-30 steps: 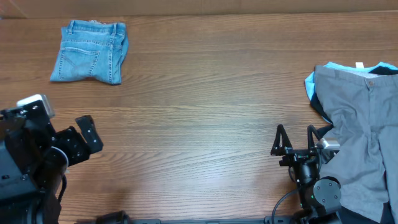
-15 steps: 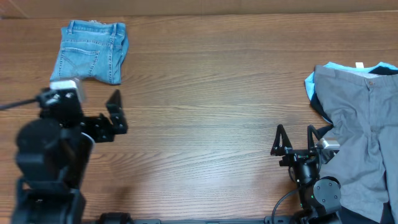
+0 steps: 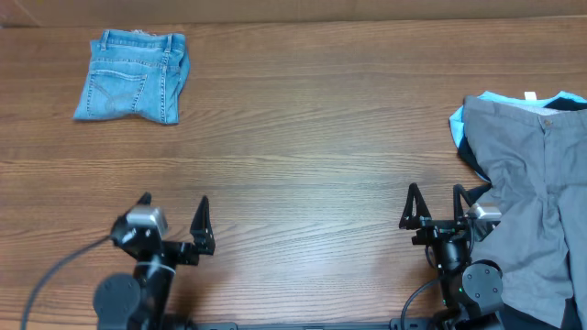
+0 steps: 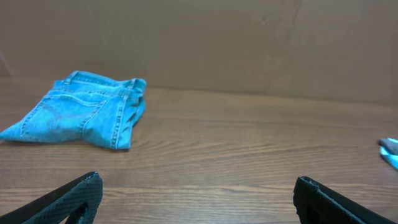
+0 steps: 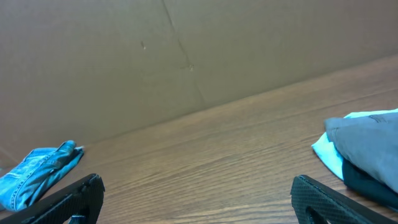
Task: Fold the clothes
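Folded light-blue denim jeans (image 3: 134,77) lie at the far left of the table, with a back pocket facing up; they also show in the left wrist view (image 4: 79,111) and at the left edge of the right wrist view (image 5: 34,171). A pile with grey trousers (image 3: 537,192) on top of a pale-blue piece (image 3: 486,99) and a dark piece lies at the right edge; it also shows in the right wrist view (image 5: 370,140). My left gripper (image 3: 172,218) is open and empty near the front left. My right gripper (image 3: 434,203) is open and empty, just left of the pile.
The wooden table (image 3: 312,137) runs between the two garments. A brown cardboard wall (image 4: 205,37) stands along the table's far edge.
My left arm has pulled back from near the jeans to the front of the table, with its gripper still open. The right arm and the clothes have not moved.
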You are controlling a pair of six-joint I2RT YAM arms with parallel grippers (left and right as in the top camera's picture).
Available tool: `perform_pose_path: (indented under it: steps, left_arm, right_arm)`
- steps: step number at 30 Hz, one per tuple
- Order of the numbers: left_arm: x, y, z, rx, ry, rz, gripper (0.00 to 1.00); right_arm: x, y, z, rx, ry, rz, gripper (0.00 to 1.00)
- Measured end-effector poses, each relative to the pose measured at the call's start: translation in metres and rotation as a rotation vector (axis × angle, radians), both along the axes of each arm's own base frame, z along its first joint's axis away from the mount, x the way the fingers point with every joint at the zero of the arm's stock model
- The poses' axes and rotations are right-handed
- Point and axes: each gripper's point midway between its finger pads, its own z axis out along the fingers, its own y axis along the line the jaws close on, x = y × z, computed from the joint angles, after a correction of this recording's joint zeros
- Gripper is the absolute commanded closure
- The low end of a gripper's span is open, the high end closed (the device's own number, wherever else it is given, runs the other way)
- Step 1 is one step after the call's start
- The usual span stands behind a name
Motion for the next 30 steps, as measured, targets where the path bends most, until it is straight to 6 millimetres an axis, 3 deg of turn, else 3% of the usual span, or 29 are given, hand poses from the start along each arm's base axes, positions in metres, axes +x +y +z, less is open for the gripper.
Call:
perform_pose_path:
  steps: [14, 30]
  left_arm:
    - [0.029, 0.008, -0.078, -0.001, -0.066, 0.047, 0.0]
    - [0.03, 0.01, -0.077, -0.001, -0.075, 0.056, 0.0]
  right_arm:
    - [0.0, 0.0, 0.0, 0.0, 0.0, 0.001, 0.0]
    - [0.0, 0.0, 0.0, 0.0, 0.0, 0.001, 0.0]
